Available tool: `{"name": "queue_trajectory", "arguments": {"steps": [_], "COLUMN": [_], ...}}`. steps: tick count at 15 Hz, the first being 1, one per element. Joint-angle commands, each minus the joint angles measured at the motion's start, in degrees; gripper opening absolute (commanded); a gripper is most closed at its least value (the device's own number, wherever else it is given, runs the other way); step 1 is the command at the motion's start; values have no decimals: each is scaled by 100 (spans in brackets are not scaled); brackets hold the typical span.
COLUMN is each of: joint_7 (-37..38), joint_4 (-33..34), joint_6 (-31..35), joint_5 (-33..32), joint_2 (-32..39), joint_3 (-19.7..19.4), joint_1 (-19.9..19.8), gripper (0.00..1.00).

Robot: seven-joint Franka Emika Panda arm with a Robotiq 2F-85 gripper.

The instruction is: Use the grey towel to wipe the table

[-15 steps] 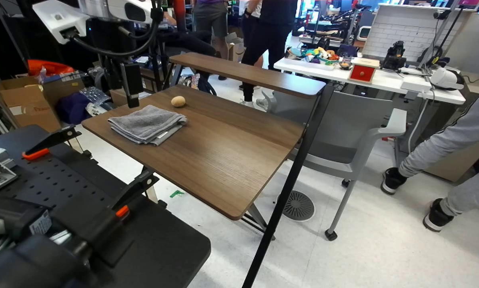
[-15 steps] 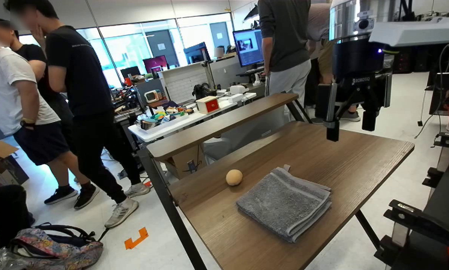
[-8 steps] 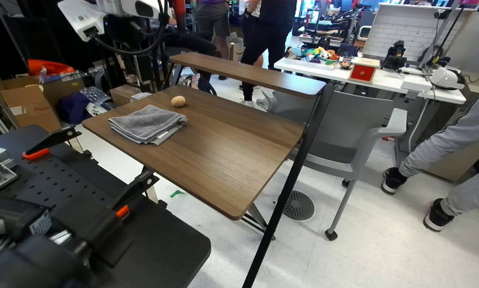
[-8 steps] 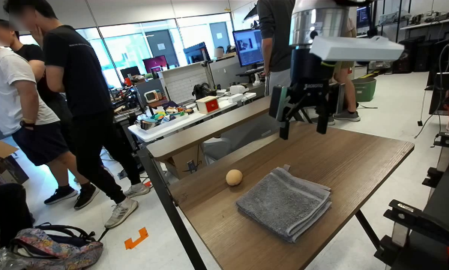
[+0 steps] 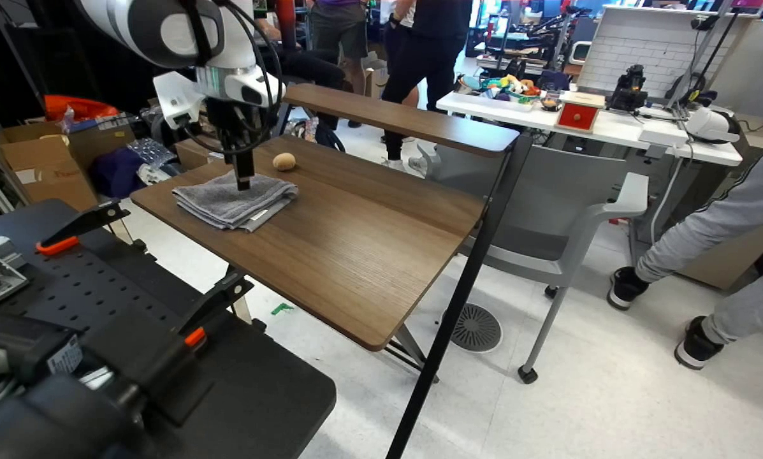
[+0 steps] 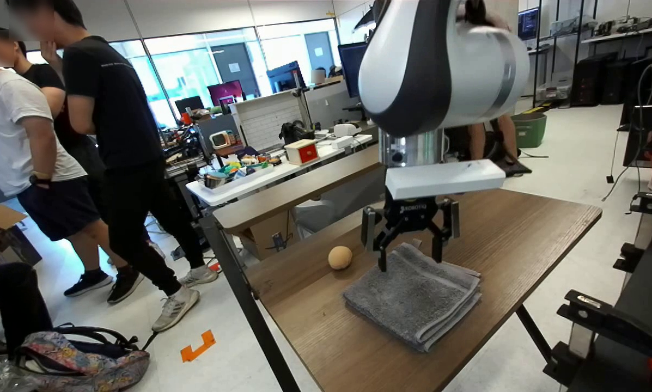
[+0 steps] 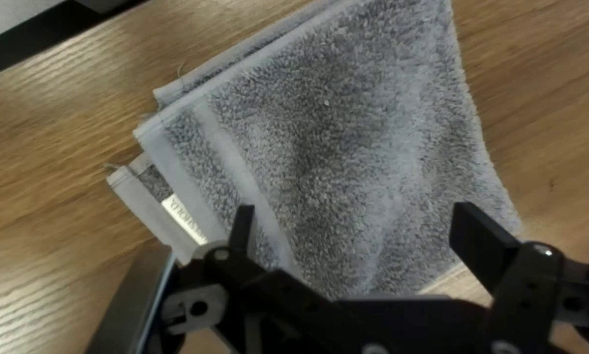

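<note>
The grey towel [image 6: 413,310] lies folded flat on the brown wood-grain table [image 6: 527,234]. In the wrist view its rough weave, pale stripe and small white label show, and the towel [image 7: 333,123] fills the middle. My gripper [image 6: 410,262] points down over the towel's back part, jaws wide apart and nothing held. Seen from the wrist, the gripper [image 7: 354,209] has one of its black fingers [image 7: 244,221] over the striped side, the other close to the opposite edge. Whether the fingertips touch the cloth I cannot tell.
A small round tan object [image 6: 340,257] rests on the table beside the towel. Along the table's far side runs a raised wooden shelf [image 5: 394,118]. A black bench with clamps [image 5: 212,303] stands close to the near edge, and a grey chair [image 5: 547,210] stands behind.
My arm has swung in over the table and come down, bringing the gripper from beyond the towel to just over it. The jaws have stayed open. Towel and tan object have not moved.
</note>
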Motion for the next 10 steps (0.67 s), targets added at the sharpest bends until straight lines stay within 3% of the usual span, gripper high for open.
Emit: {"name": "queue_trajectory", "arguments": {"steps": [1, 8, 10], "joint_7": [259, 287, 452], "joint_4": [810, 837, 962], "joint_6": [-401, -459, -254], "joint_5": [69, 39, 10], "joint_2": [783, 906, 1046], "joint_3": [40, 19, -192], "joint_1": [53, 61, 111], "gripper": [100, 100, 100]}}
